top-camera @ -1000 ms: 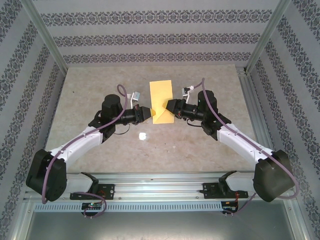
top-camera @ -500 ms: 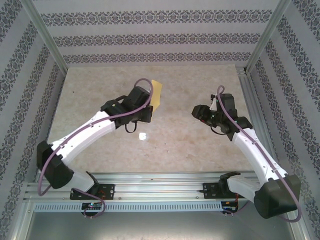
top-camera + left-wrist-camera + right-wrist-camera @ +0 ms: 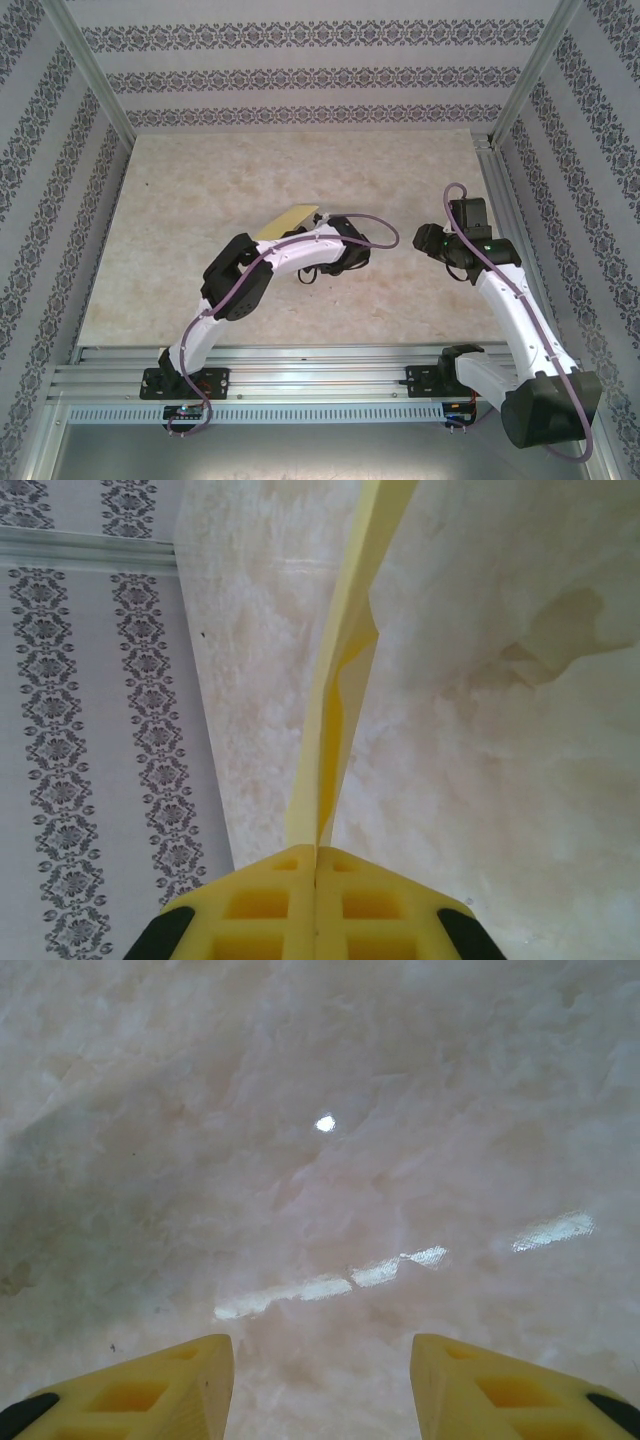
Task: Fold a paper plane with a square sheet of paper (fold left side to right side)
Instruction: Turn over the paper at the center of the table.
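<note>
The mustard-yellow sheet of paper (image 3: 284,222) hangs off the table, left of centre, and looks like a thin tilted strip from above. In the left wrist view the sheet of paper (image 3: 340,700) runs edge-on away from the jaws, with two layers bulging apart. My left gripper (image 3: 316,848) is shut on its near edge; from above, the left gripper (image 3: 318,216) lies at the strip's right end, mostly hidden by its own arm. My right gripper (image 3: 425,238) is at the right, apart from the paper. In its wrist view the right gripper (image 3: 322,1345) stands open over bare marbled table.
The marbled table (image 3: 200,180) is walled by patterned panels on three sides. An aluminium rail (image 3: 492,170) runs along its right edge. The base rail (image 3: 320,370) crosses the near edge. A small white glare spot (image 3: 325,1123) lies on the surface ahead of the right gripper.
The left arm lowered the paper, folded back on itself and turned the sheet edge-on. The right gripper opened, let go of the paper and drew back right.
</note>
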{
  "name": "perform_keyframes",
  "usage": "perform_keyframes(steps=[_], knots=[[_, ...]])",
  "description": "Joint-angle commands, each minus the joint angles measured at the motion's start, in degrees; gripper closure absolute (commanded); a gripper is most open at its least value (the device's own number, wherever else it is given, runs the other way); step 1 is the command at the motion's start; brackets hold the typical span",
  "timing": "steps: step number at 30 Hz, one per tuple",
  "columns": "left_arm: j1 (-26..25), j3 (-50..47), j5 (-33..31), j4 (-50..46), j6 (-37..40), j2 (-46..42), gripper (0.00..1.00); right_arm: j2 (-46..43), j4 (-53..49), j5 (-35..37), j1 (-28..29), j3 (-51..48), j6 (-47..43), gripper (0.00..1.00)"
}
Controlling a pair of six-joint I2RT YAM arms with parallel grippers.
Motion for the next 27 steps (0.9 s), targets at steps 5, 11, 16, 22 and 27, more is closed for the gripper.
perform_keyframes(steps=[5,11,16,22,27], knots=[[-1.7,0.0,4.2,1.7,5.2,4.5,1.00,-0.8,0.0,-0.8,-0.9,-0.7,-1.1,0.50],[-2.1,-1.8,12.7,9.3,9.7,5.0,0.84,-0.4,-0.7,-0.9,-1.2,0.0,-1.3,0.50],[-2.1,-5.9,25.9,19.5,14.1,-1.5,0.48,-0.1,-2.4,0.0,-1.8,1.0,-2.2,0.45],[-0.6,-10.4,39.2,28.6,15.8,-13.5,0.27,-0.2,-1.5,-3.7,-2.9,1.7,-1.8,0.45],[5.0,-20.5,48.3,36.9,14.9,-27.1,0.22,0.6,4.4,-13.3,-2.7,-0.4,1.5,0.49]])
